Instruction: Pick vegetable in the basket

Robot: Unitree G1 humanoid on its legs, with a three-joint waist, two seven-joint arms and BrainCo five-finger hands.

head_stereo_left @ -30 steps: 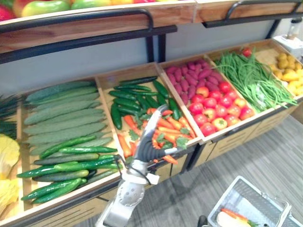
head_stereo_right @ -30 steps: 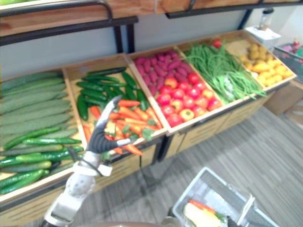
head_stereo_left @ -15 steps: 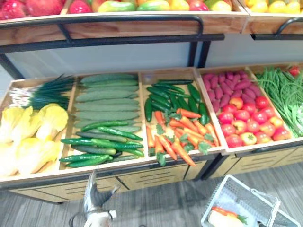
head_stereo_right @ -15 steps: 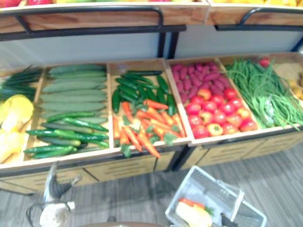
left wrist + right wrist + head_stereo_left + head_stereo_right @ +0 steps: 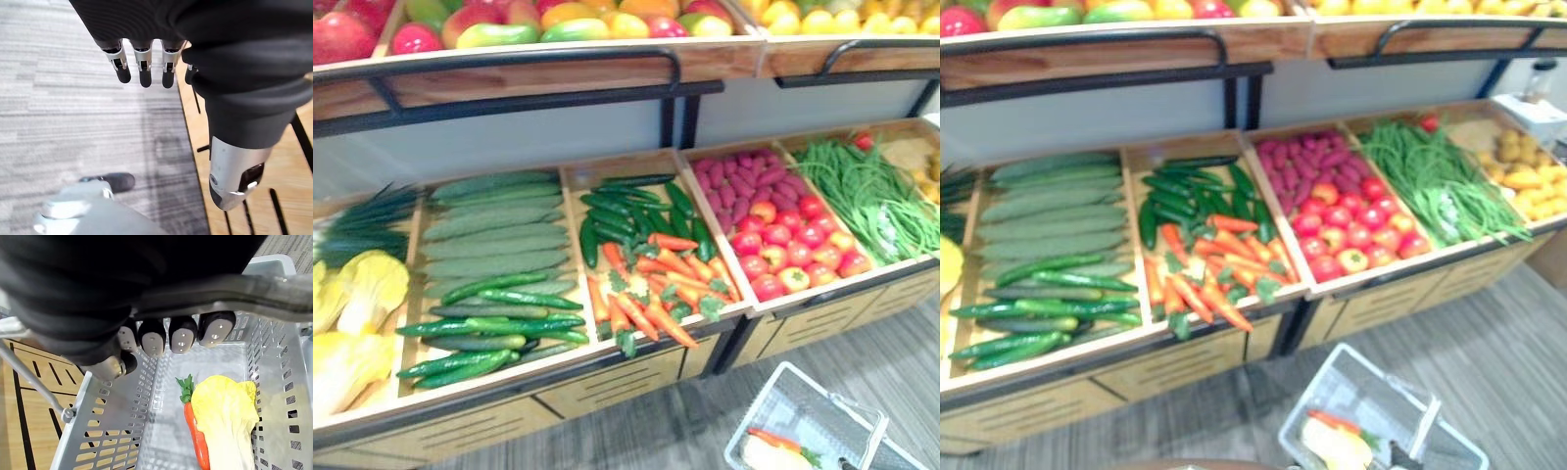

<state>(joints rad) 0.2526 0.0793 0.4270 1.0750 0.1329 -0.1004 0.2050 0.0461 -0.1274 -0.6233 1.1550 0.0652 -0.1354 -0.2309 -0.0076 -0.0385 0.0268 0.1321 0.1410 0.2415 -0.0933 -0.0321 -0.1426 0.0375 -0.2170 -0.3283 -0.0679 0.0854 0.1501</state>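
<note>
A grey plastic basket (image 5: 832, 394) hangs low at my right, over the floor in front of the produce stand. My right hand (image 5: 183, 335) is shut on its handle (image 5: 254, 289). Inside the basket (image 5: 112, 431) lie an orange carrot (image 5: 195, 435) with green leaves and a yellow cabbage (image 5: 227, 416). My left hand (image 5: 142, 63) hangs beside the stand's wooden front, fingers straight and empty. The stand's bins hold carrots (image 5: 656, 284), dark cucumbers (image 5: 489, 323) and tomatoes (image 5: 793, 245).
Further bins hold long pale gourds (image 5: 494, 230), yellow cabbages (image 5: 352, 313), purple sweet potatoes (image 5: 744, 176) and green beans (image 5: 871, 196). A black rail and an upper shelf of fruit (image 5: 509, 20) overhang the bins. Grey striped floor (image 5: 656, 431) lies before the stand.
My left hand, raised over the carrot bin a second ago, has come down to hang by the stand's front. The camera has swung left and back. The basket's load is unchanged.
</note>
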